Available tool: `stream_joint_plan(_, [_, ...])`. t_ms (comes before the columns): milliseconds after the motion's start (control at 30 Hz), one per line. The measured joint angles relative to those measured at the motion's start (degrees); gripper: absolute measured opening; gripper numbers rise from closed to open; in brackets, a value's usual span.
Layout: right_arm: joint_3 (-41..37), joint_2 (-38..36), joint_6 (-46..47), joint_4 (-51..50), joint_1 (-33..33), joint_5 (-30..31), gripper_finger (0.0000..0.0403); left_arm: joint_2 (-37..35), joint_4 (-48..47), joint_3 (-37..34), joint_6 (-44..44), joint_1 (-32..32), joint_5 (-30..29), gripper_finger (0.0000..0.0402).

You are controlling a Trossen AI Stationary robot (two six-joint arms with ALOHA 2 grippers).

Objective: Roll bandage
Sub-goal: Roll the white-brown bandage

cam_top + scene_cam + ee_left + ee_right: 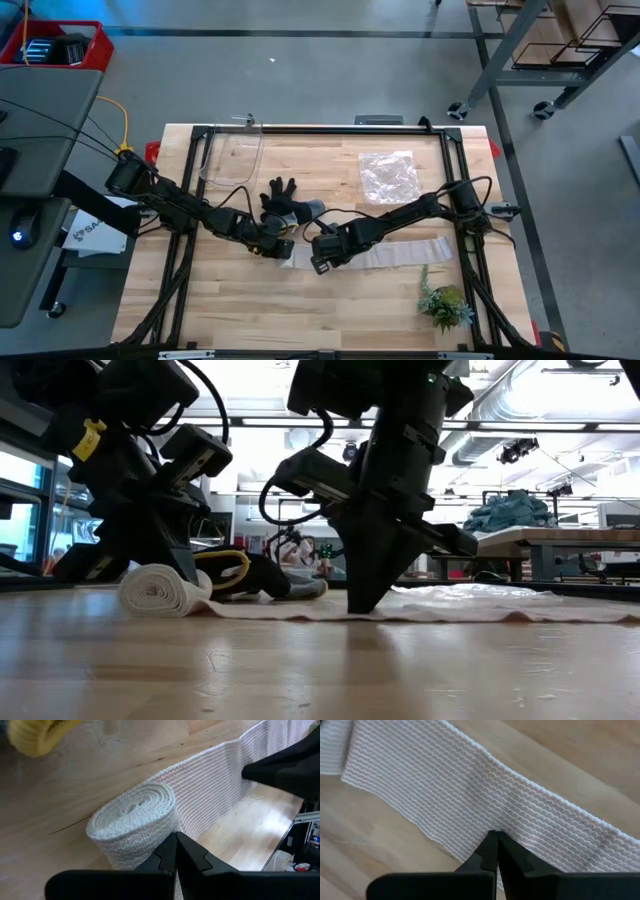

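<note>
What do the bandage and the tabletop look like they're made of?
The bandage looks like woven white elastic or gauze cloth with a matte finish: its ribbed, wavy weave shows on the roll and on the flat strip. The table looks like light wood planks with visible grain and seams, probably sealed, given its faint sheen.

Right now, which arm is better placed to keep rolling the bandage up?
The left. Its gripper, fingers together, sits right at the rolled end of the bandage. The right gripper, also shut, presses on the flat strip farther along, suited to holding it down.
</note>
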Motion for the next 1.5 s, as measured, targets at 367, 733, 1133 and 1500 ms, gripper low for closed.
stream_joint_plan(367, [0.0,-0.1,-1.3,-3.8,0.0,-0.5,0.0,0.0,-0.2,0.0,1.5,0.0,1.2,0.0])
stream_joint_plan(733, [4.9,0.4,-3.5,-7.2,-0.3,1.7,0.0,0.0,-0.1,0.0,1.2,0.0,1.3,0.0])
stream_joint_plan(1133, [10.6,0.4,-4.0,-5.0,-0.4,4.1,0.0,0.1,0.1,0.0,1.1,0.0,1.4,0.0])
stream_joint_plan(1500, [11.0,4.2,-4.9,10.0,-2.4,1.4,0.0,0.0,-0.3,-0.1,1.3,0.0,1.7,0.0])
